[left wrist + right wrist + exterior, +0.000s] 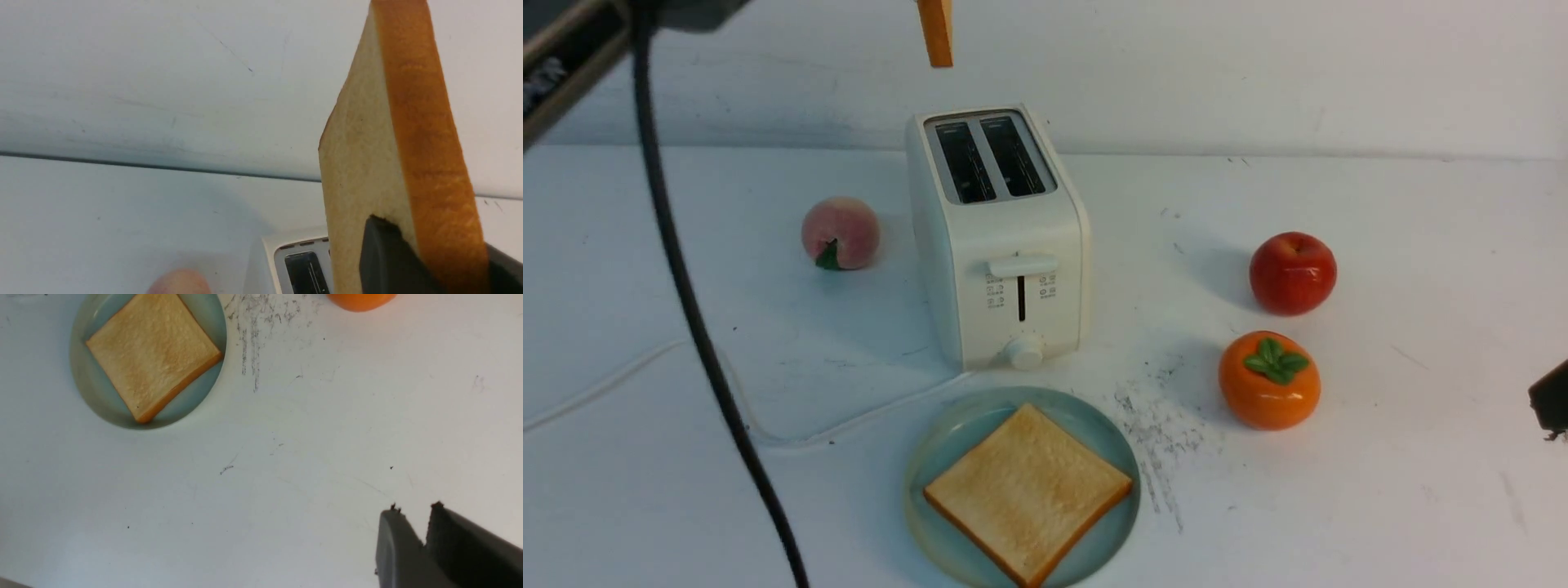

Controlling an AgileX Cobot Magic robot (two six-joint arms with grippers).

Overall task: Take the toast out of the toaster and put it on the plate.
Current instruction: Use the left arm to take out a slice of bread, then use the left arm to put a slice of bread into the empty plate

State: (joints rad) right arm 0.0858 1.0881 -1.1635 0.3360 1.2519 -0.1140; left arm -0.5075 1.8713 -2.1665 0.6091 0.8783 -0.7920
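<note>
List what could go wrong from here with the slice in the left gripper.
1. The left gripper pinches the held slice near one edge only, high above the toaster; it could swing or slip on the way down.
2. The plate is already mostly covered by a second slice, so the held one must stack on it and might slide off.

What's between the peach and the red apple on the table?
The toaster stands between the peach and the red apple; the rest of that stretch is bare table. Front view shows it.
</note>
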